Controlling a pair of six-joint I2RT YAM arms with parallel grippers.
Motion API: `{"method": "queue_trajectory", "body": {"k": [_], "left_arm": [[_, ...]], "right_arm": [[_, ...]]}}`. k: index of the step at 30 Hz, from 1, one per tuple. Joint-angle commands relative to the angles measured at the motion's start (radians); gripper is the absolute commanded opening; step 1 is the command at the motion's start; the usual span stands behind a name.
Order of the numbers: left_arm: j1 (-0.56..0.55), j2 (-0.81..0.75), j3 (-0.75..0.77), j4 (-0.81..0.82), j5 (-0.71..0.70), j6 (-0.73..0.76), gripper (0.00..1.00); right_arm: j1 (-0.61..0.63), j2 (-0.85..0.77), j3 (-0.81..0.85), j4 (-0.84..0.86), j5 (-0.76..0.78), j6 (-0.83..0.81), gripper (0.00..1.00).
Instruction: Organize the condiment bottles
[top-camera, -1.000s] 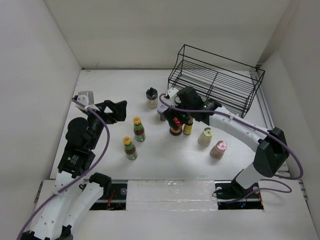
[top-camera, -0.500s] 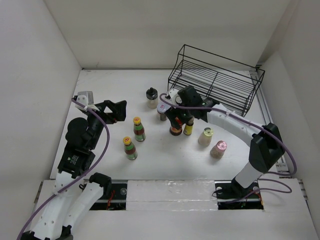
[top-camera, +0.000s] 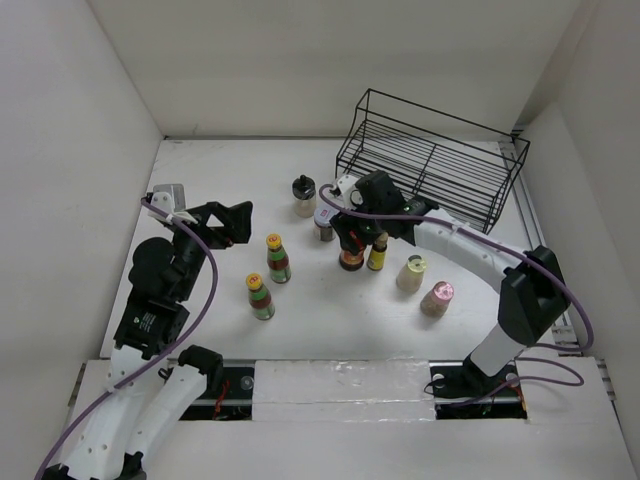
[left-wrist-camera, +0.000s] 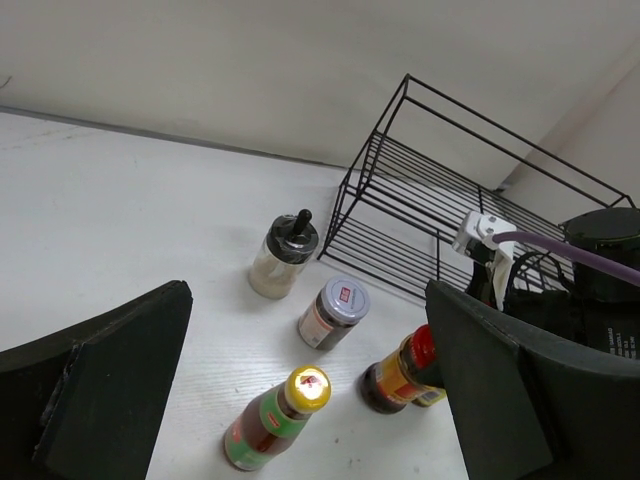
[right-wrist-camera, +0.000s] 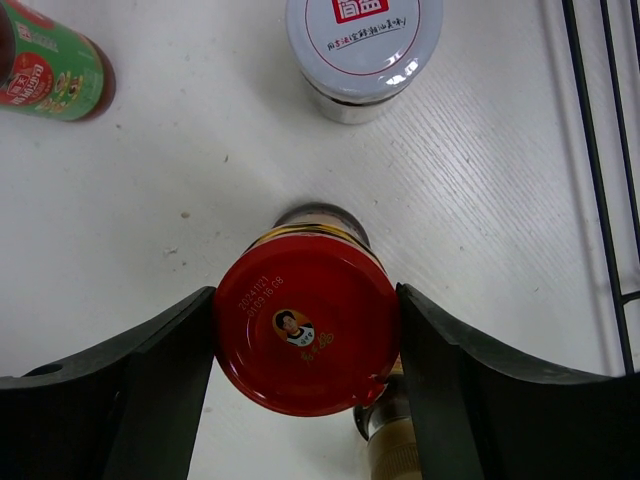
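Observation:
My right gripper (right-wrist-camera: 305, 338) stands over the red-lidded jar (right-wrist-camera: 305, 335), a finger pressed to each side of its lid; the jar (top-camera: 351, 258) stands on the table. Close beside it are the yellow dark-capped bottle (top-camera: 376, 256) and the purple-lidded jar (top-camera: 324, 222). The black-capped clear bottle (top-camera: 304, 195) is further back. Two yellow-capped red-green bottles (top-camera: 277, 258) (top-camera: 260, 297) stand left of centre. The cream bottle (top-camera: 411, 272) and pink-capped bottle (top-camera: 437, 298) stand to the right. My left gripper (top-camera: 235, 222) hangs open at the left, holding nothing.
A black wire rack (top-camera: 430, 160) lies tilted at the back right, just behind my right arm. White walls (top-camera: 70, 150) close in the table on the left, the back and the right.
The right gripper's fingers have closed in onto the red lid. The right arm shifted slightly. The left arm has stayed still.

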Motion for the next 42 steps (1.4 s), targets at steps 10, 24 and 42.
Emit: {"method": "queue_trajectory", "body": {"k": [10, 24, 42], "left_arm": [[0.002, -0.016, 0.007, 0.048, 0.021, -0.011, 1.00], [0.002, -0.043, -0.002, 0.048, 0.031, -0.011, 1.00], [0.002, -0.034, -0.002, 0.048, 0.051, -0.011, 1.00]], "right_arm": [[0.000, -0.282, 0.104, 0.143, 0.024, 0.083, 0.47], [-0.261, -0.065, 0.605, 0.311, -0.025, 0.106, 0.44], [-0.424, 0.415, 1.196, 0.360, -0.059, 0.269, 0.44]]}}
